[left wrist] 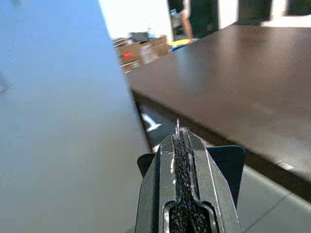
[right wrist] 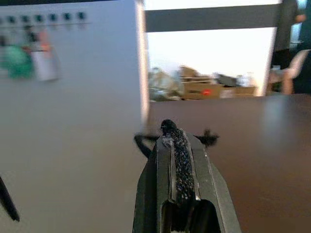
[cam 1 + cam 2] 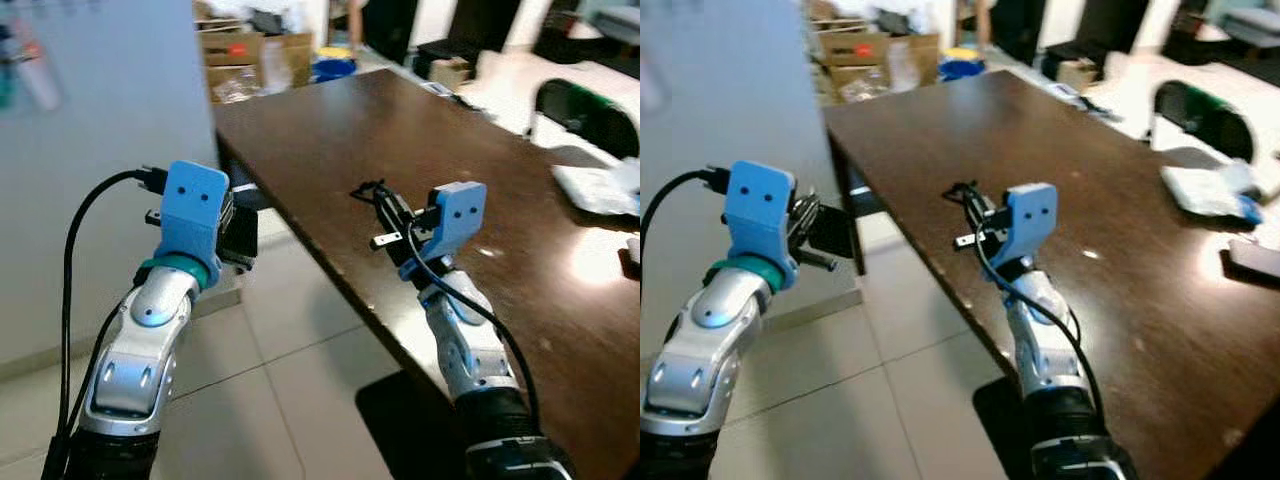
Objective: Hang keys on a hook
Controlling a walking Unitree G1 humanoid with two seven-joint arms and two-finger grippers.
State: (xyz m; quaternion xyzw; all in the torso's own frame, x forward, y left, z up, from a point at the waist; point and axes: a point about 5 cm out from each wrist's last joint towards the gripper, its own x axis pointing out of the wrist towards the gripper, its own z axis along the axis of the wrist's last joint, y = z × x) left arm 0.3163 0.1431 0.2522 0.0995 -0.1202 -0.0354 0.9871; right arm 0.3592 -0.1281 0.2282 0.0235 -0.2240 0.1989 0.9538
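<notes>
The right gripper (image 3: 385, 205) is raised over the near edge of the long dark brown wooden table (image 3: 470, 160). Its two black fingers are pressed together in the right wrist view, and thin dark loops stick out on either side of the tips (image 2: 170, 128); in the head views a small dark ring-like thing (image 3: 366, 190) sits at the fingertips. This is probably the keys' ring or cord, pinched between the fingers, though no key blade can be made out.

The left gripper (image 1: 178, 133) is held up beside the table's corner, over the pale tiled floor (image 3: 270, 370), close to the pale grey panel (image 3: 90, 160) on the robot's left. Its fingers are closed flat on each other; a thin light sliver shows at the tips, too small to identify.

The panel carries a row of small dark studs (image 2: 43, 18) along its top, with blurred green and white objects hanging below them. These may be the hooks.

Judged step: keys in hand, carry phase, hanging not yet done. The next move calls for turning the right arm toward the panel, lining the loop up with a free stud, and slipping it over before letting go.
</notes>
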